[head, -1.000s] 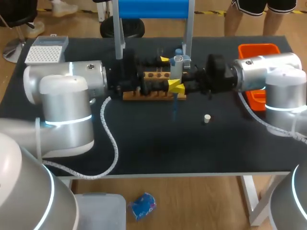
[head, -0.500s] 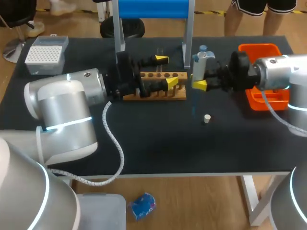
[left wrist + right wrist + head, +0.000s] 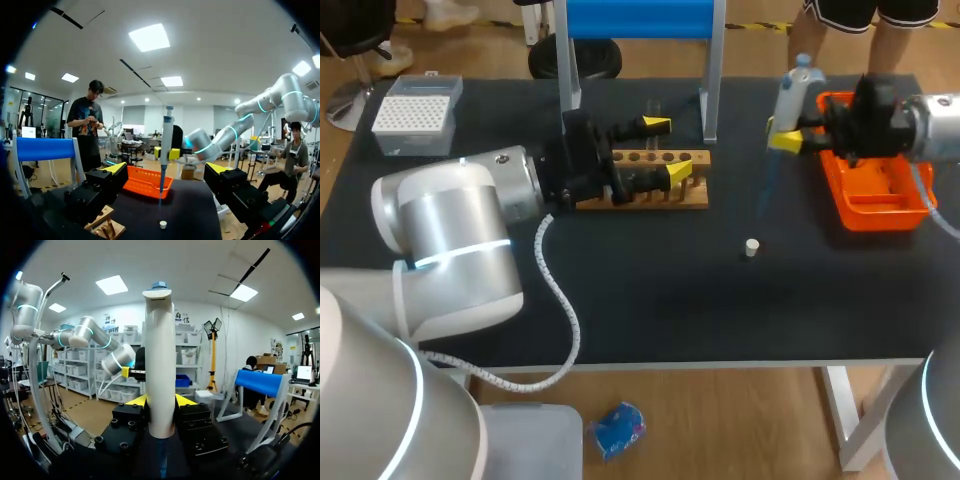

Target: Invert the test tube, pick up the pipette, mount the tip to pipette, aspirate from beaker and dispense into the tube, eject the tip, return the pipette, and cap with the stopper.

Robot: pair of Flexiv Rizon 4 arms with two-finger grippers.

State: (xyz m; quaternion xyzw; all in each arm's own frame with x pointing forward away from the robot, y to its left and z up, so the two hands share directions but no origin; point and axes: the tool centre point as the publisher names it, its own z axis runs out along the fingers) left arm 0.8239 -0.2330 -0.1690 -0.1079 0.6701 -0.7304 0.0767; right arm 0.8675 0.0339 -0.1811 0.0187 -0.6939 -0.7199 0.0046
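My right gripper [image 3: 792,135] is shut on the white pipette [image 3: 790,100], which it holds upright above the table. The pipette's tip points down, just left of the orange bin [image 3: 905,222]. In the right wrist view the pipette [image 3: 161,380] stands clamped in the right gripper [image 3: 160,401], between its yellow-tipped fingers. My left gripper [image 3: 668,148] is open over the wooden tube rack [image 3: 640,195]. A thin clear tube [image 3: 653,108] rises by its far fingertip. From the left wrist, the pipette [image 3: 166,145] hangs ahead of the open left gripper [image 3: 167,168]. A small white stopper [image 3: 751,247] lies on the mat.
A white tip box [image 3: 415,105] sits at the back left corner. A blue-topped stand [image 3: 640,20] with two metal posts rises behind the rack. The left wrist view shows the orange bin [image 3: 147,182] ahead, with the stopper [image 3: 162,224] in front of it.
My right arm has carried the pipette away from the rack, to the right and further back, up to the orange bin. My left gripper has stayed at the rack, open.
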